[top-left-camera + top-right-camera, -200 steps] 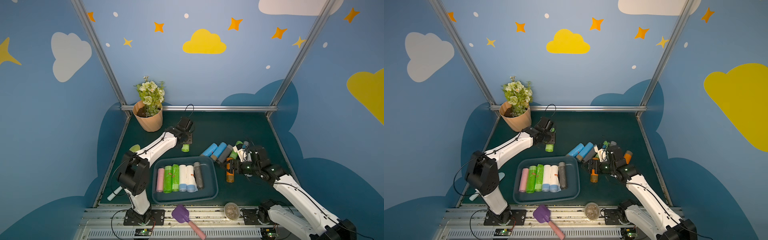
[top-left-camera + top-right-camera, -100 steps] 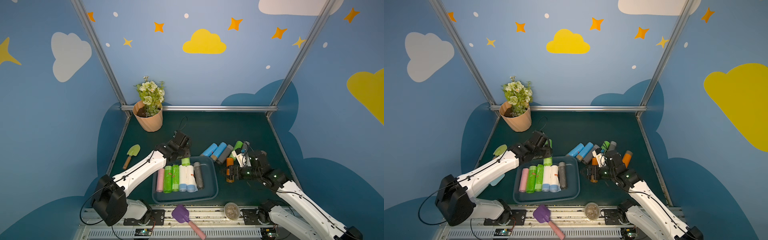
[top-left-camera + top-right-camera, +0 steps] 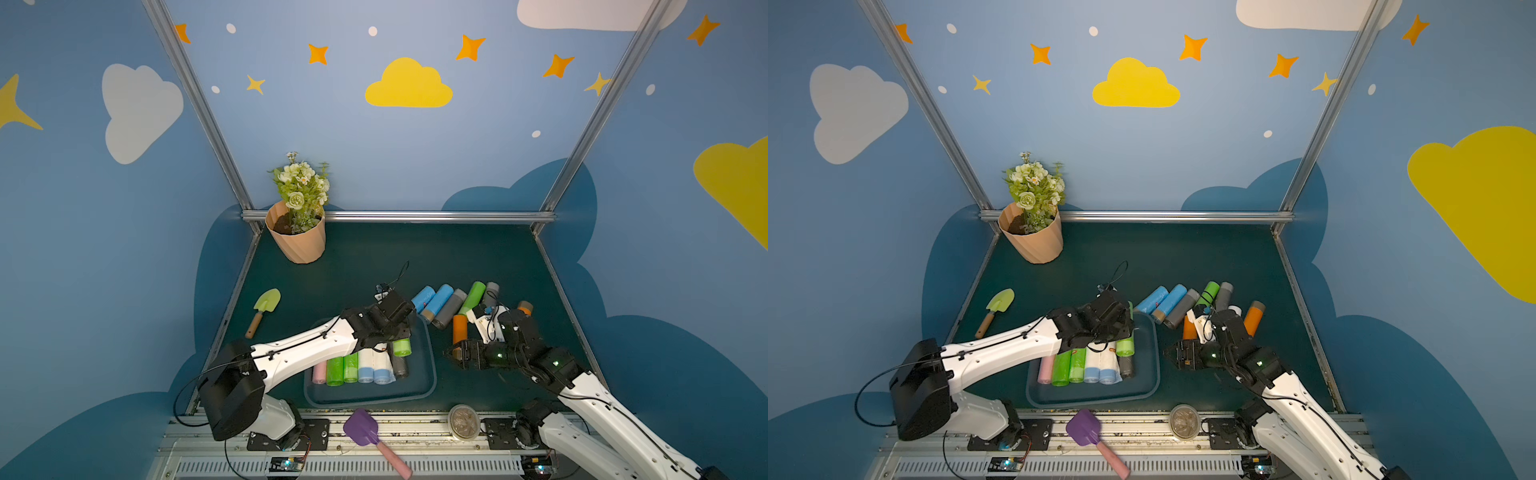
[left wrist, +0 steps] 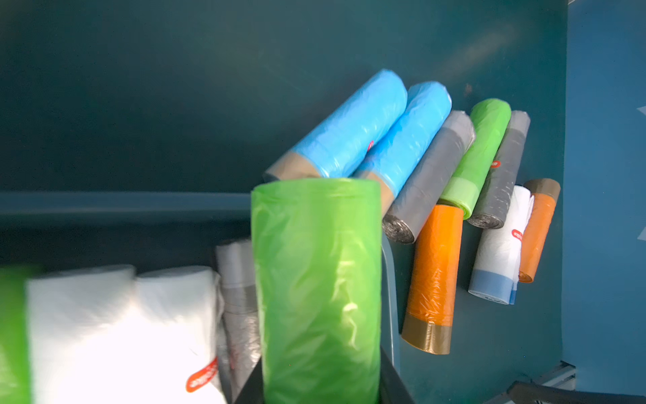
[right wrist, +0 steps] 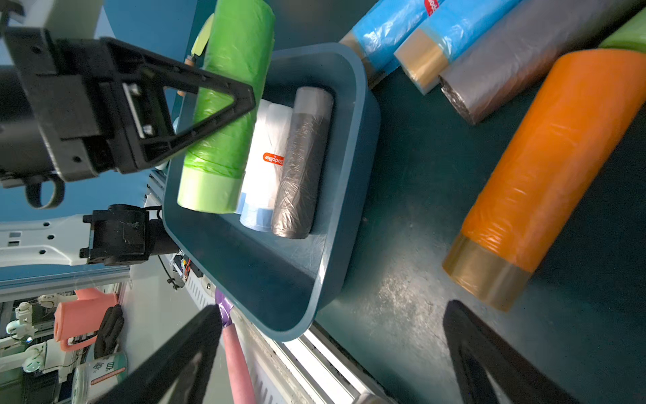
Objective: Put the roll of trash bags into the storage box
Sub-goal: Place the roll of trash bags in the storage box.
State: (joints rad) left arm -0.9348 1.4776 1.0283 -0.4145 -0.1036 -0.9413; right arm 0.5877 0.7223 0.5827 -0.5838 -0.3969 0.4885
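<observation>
**Left claw**: clamped across a green roll of trash bags. The right wrist view shows one black triangular finger pressed against the roll's side.

**Position of the roll:** it hangs inside the outline of the storage box, over the right end of the row of rolls already lying there, above the white and grey ones. Whether it touches them cannot be told. Its pale end points toward the front of the desk.

**Change, left side:** one second earlier the same claw held this roll out over the bare desk beyond the box's far rim. Half a second earlier it was crossing that rim. The left arm has swung back with it, so the green trowel, then mostly hidden behind the arm, now lies in full view near the desk's left edge.

**Right claw**: empty, jaws spread wide, low over the desk just right of the box.

**Change, right side:** the claw has drawn forward from the loose rolls, where a second ago it stood over the orange roll. That orange roll and the other loose rolls lie as before, outside the box.
</observation>
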